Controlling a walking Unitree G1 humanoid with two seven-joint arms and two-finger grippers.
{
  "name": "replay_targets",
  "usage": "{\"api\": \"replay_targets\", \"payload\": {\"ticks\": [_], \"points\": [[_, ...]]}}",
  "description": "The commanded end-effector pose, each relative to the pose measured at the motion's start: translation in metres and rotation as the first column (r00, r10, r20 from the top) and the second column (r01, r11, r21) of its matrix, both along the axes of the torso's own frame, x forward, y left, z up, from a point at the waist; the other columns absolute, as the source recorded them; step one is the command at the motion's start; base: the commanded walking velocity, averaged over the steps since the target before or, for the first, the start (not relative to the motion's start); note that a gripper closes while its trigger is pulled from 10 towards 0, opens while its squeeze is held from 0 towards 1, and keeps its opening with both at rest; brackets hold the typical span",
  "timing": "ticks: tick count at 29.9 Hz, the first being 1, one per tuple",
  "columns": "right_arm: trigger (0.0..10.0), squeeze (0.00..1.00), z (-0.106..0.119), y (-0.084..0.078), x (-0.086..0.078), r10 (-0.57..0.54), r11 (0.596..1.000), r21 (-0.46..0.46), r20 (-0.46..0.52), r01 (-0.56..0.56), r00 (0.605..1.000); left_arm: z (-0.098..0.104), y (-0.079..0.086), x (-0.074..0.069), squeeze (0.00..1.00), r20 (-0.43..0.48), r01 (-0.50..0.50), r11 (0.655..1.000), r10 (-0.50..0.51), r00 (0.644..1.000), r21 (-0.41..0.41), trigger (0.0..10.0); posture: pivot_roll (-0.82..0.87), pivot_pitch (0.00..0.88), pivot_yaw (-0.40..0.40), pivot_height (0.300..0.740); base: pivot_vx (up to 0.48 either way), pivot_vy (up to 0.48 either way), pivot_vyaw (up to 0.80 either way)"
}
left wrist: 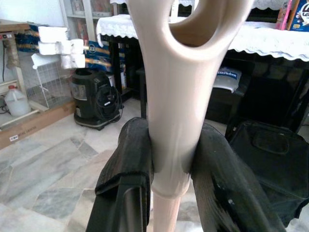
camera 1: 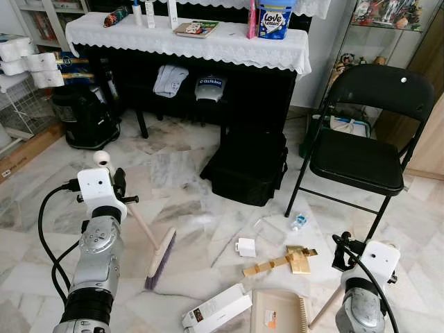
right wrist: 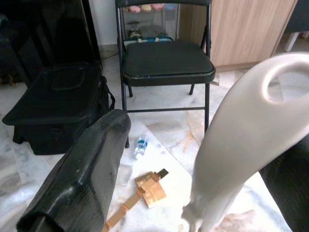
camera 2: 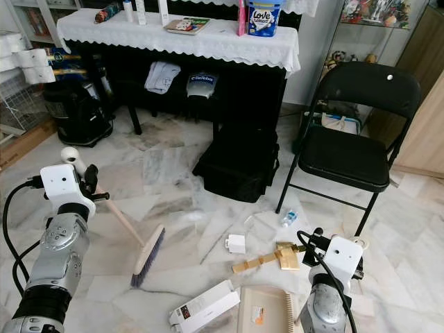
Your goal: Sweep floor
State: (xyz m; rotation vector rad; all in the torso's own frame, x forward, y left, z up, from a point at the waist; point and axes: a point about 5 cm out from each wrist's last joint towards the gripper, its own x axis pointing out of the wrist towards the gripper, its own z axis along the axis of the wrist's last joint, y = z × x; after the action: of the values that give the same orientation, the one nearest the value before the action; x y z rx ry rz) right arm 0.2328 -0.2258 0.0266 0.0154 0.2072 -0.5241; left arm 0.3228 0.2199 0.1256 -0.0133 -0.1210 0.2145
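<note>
We see the dustpan (camera 1: 277,310) and white box (camera 1: 216,309) cut off at the lower edge; the small bottle's (camera 1: 299,222) label is unreadable.

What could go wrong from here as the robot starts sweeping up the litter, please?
1. The broom bristles sit left of the litter; a wide stroke could scatter the small white box and gold wrapper past the dustpan.
2. The small bottle lies by the chair legs and could roll under it.
3. The right pincer looks loose on the dustpan handle, so it may slip.
</note>
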Motion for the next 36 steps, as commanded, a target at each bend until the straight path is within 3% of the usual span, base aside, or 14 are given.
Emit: {"api": "replay_targets", "payload": {"ticks": [1,19,22,27,32,33,34,36], "points": [[10.0,1.0,-0.005,0.0,-0.002,-0.02,1.0,0.023,-0.023,0.02,1.0,0.016,-0.003,0.005,0.0,0.058,0.015,1.0,-0.015,0.998,0.006,10.0,-0.06,0.002,-0.013,0.74,0.0,0.0,0.0],[10.0,1.0,-0.006,0.0,-0.006,-0.046,0.998,0.031,-0.032,0.047,0.998,0.016,-0.005,0.004,0.0,0.057,0.022,1.0,-0.023,0.998,0.004,10.0,-0.06,0.001,-0.016,0.74,0.0,0.0,0.0],[10.0,1.0,-0.024,0.002,-0.016,-0.075,0.992,0.083,-0.217,0.095,0.973,0.015,-0.005,0.004,0.0,0.054,0.028,1.0,-0.028,0.998,0.003,10.0,-0.06,0.002,-0.017,0.74,0.0,0.0,0.0],[10.0,1.0,-0.028,0.002,-0.02,-0.1,0.985,0.113,-0.238,0.13,0.966,0.014,-0.006,0.004,0.0,0.052,0.033,0.999,-0.033,0.998,0.002,10.0,-0.06,0.001,-0.017,0.74,0.0,0.0,0.0],[10.0,1.0,-0.04,0.001,-0.027,-0.116,0.971,0.16,-0.329,0.177,0.937,0.014,-0.006,0.004,0.0,0.051,0.035,0.999,-0.035,0.998,0.002,10.0,-0.06,0.0,-0.018,0.74,0.0,0.0,0.0],[10.0,0.61,-0.043,0.003,-0.028,-0.093,0.972,0.17,-0.36,0.164,0.928,0.014,-0.005,0.004,0.0,0.05,0.035,0.999,-0.035,0.998,0.002,10.0,-0.06,0.0,-0.017,0.74,0.0,0.0,0.0],[10.0,0.0,-0.048,0.007,-0.03,-0.056,0.972,0.189,-0.399,0.142,0.915,0.014,-0.005,0.004,0.0,0.047,0.034,0.999,-0.034,0.998,0.003,10.0,-0.06,0.0,-0.018,0.74,0.0,0.0,0.0],[10.0,0.0,-0.05,0.008,-0.031,-0.042,0.971,0.198,-0.411,0.134,0.911,0.014,-0.004,0.004,0.0,0.046,0.033,0.999,-0.033,0.998,0.004,10.0,-0.06,0.0,-0.018,0.74,0.0,0.0,0.0]]}}
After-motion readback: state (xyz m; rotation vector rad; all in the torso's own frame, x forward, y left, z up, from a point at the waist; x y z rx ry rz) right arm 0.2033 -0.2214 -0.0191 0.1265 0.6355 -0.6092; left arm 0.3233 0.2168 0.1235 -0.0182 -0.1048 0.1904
